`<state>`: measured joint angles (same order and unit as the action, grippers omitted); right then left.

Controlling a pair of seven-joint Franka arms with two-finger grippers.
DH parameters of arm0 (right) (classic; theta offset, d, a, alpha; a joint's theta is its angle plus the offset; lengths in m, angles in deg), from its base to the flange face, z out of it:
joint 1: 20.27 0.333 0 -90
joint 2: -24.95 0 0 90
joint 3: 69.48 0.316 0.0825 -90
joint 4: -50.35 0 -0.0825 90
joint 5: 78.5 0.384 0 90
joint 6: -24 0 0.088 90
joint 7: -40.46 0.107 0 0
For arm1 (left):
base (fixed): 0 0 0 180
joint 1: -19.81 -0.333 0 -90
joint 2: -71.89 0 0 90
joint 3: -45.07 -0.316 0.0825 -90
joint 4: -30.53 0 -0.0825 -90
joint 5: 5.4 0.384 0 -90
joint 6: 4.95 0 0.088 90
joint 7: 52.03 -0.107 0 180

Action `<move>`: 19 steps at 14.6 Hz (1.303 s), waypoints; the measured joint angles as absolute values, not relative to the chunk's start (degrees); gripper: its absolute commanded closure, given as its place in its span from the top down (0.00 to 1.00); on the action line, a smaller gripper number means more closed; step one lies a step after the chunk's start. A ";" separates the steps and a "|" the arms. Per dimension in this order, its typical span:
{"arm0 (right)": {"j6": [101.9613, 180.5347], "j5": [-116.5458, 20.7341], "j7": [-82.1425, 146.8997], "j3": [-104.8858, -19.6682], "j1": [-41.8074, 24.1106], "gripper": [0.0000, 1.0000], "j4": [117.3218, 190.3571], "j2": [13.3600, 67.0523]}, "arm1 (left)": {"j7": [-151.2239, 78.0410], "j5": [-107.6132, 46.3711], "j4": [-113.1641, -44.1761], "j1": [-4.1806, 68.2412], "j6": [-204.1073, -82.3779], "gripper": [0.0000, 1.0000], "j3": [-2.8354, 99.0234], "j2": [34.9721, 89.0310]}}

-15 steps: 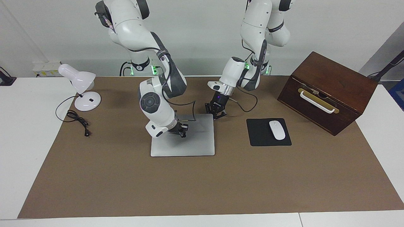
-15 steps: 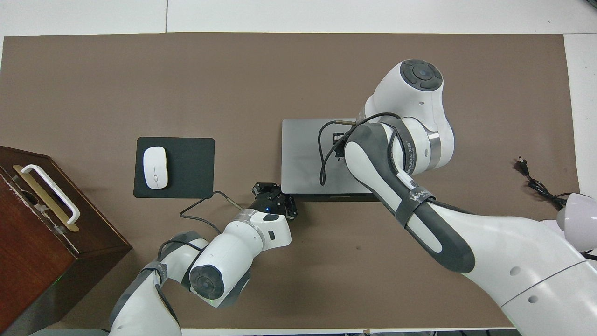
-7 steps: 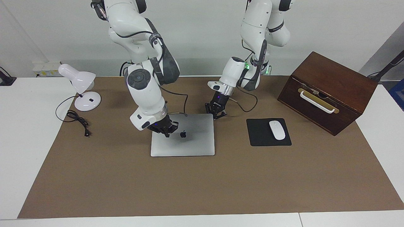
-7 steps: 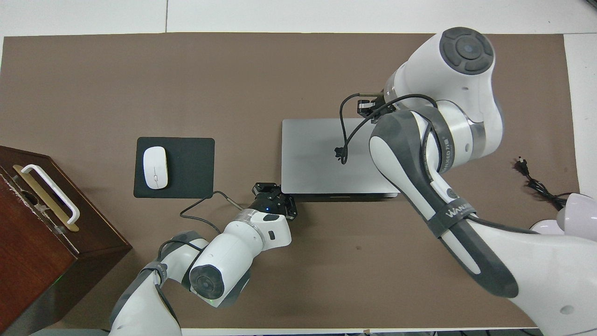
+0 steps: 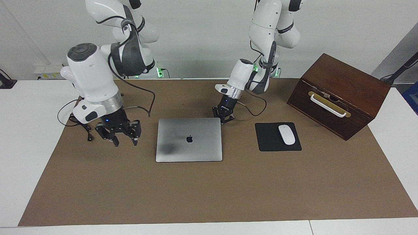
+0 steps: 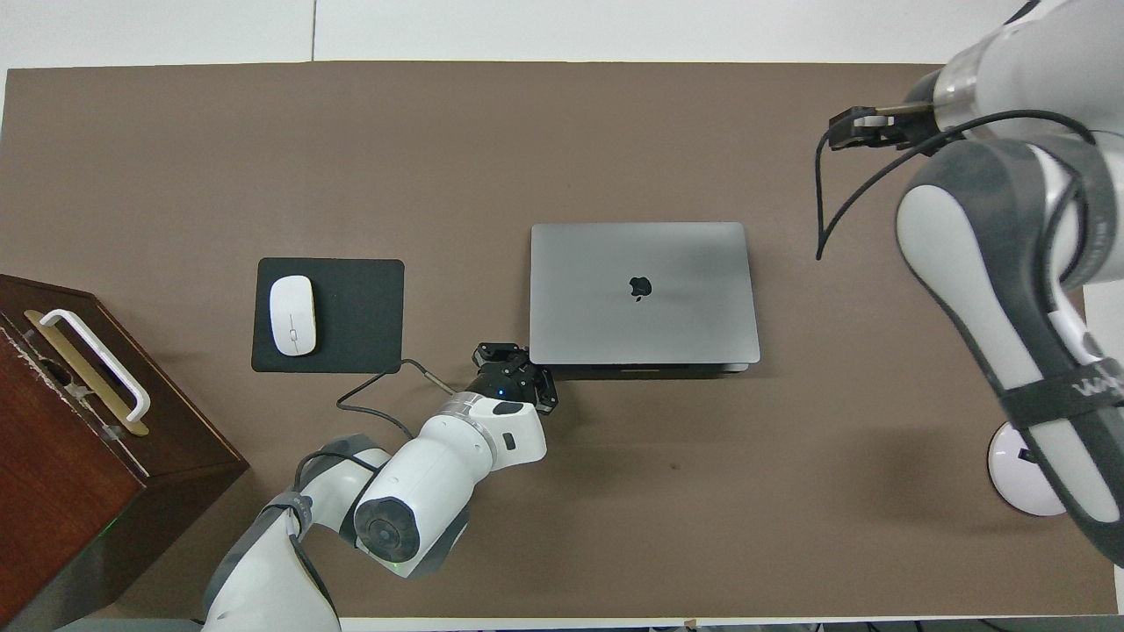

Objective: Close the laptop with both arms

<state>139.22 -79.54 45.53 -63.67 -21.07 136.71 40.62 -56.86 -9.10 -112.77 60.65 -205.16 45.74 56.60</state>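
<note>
laptop (image 5: 189, 139) shut, between both jaws

Laptop (image 5: 188, 139) mid-mat, mouse pad (image 5: 278, 136) beside it toward the left arm's end

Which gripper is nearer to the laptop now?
The left gripper: it is at the laptop's corner nearest the robots, shut. The right gripper hangs open over the mat, apart from the laptop, toward the right arm's end.
</note>
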 measured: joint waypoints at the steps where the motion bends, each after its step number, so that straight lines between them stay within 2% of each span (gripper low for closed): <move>1: 137.13 -79.57 44.45 -63.68 -22.21 1.00 136.36 39.41 | -56.86 -9.11 -113.13 60.44 -204.18 0.00 45.41 57.23; 4: 131.73 -79.79 43.41 -63.79 -23.87 1.00 135.94 35.23 | -56.91 -9.11 -113.34 58.27 -191.73 0.00 45.10 63.20; 9: 126.07 -79.88 43.41 -64.01 -26.47 1.00 135.97 29.84 | -58.94 -9.10 -112.93 53.34 -163.50 0.00 44.79 80.67; 13: 123.38 -79.87 43.41 -63.96 -27.47 1.00 136.03 27.84 | -60.78 -9.09 -107.24 48.28 -142.03 0.00 44.35 89.34; 14: 122.73 -79.87 43.41 -63.91 -27.47 1.00 136.15 27.51 | -61.20 -9.09 -104.59 46.85 -137.19 0.14 44.26 90.26; 15: 122.29 -79.87 43.41 -63.90 -27.47 1.00 136.41 27.26 | -61.51 -9.09 -101.75 45.57 -132.86 0.68 44.20 90.75; 16: 121.24 -79.87 43.41 -63.90 -27.47 1.00 136.74 26.99 | -61.64 -9.09 -99.26 44.52 -129.37 1.00 44.15 90.86; 19: 118.39 -79.87 43.41 -63.78 -27.44 1.00 138.96 25.36 | -61.72 -9.09 -95.02 41.05 -123.32 1.00 44.10 90.81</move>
